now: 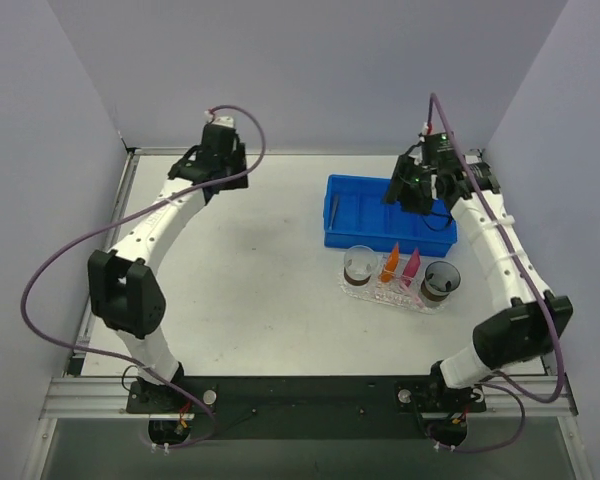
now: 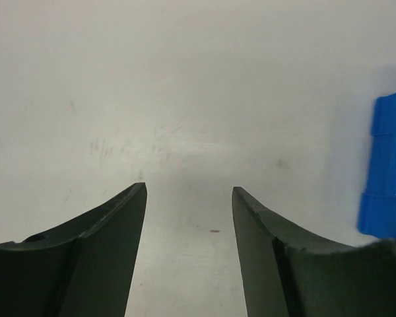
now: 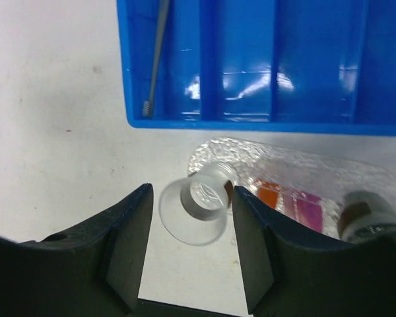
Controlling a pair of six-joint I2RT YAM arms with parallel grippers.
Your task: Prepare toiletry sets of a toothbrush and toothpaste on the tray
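The clear bumpy tray (image 3: 297, 168) lies on the table just in front of the blue bin (image 3: 251, 119). An orange toothpaste tube (image 3: 269, 195) and a magenta one (image 3: 308, 211) stand side by side on the tray (image 1: 382, 293). The pale toothbrush (image 3: 157, 59) lies in the bin's leftmost compartment. My right gripper (image 3: 192, 187) hangs open and empty above the bin's near edge (image 1: 415, 190). A clear cup (image 3: 201, 206) shows well below its fingers. My left gripper (image 2: 189, 187) is open over bare table at the back left (image 1: 220, 150).
Two cups stand at the tray's ends, one on the left (image 1: 360, 265) and one on the right (image 1: 441, 280). The blue bin (image 1: 385, 212) sits behind the tray, and its edge (image 2: 389, 172) shows at the right of the left wrist view. Walls enclose the table.
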